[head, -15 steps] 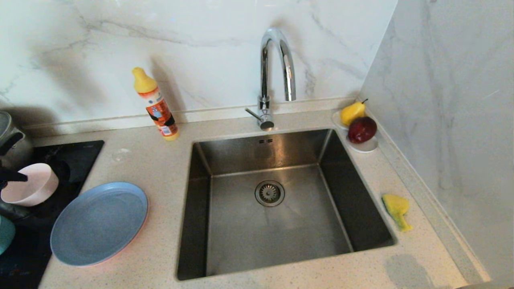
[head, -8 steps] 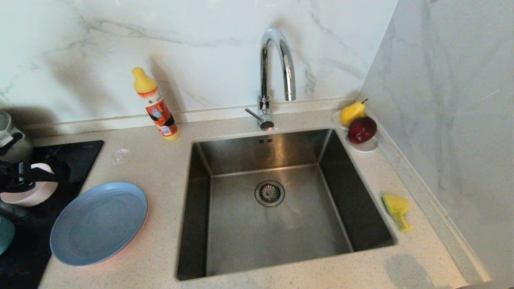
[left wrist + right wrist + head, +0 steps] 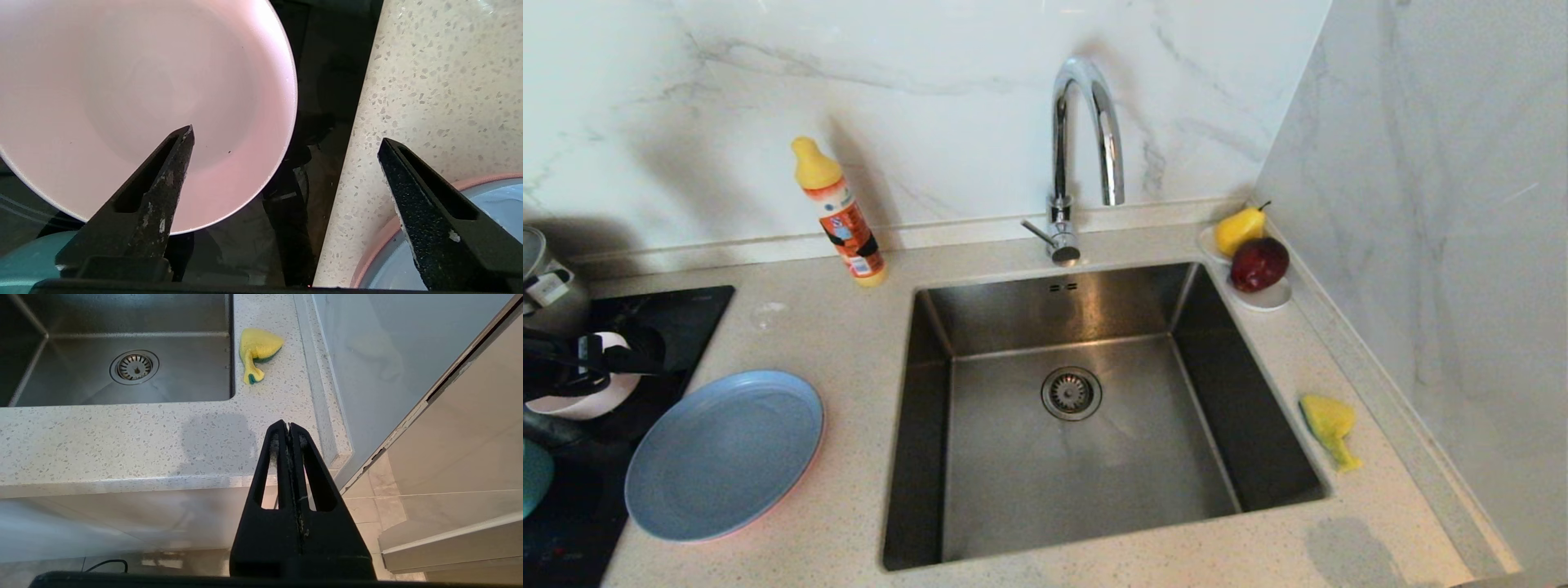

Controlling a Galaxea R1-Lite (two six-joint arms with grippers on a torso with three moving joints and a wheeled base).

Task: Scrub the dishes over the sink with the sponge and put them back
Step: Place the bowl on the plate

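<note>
While the left pincer (image 3: 286,143) gapes wide, two bowls, pink bowl (image 3: 143,102) and teal bowl (image 3: 535,486), flank it.

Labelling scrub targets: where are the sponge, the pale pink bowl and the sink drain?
sponge (image 3: 1328,421): head view, yellow top face.
pale pink bowl (image 3: 135,81): left wrist view, inner wall.
sink drain (image 3: 1072,393): head view, strainer centre.

Bright even light, soft bottle (image 3: 838,211) shadow on the marble wall, glints on chrome tap (image 3: 1085,139), slightly soft focus
</note>
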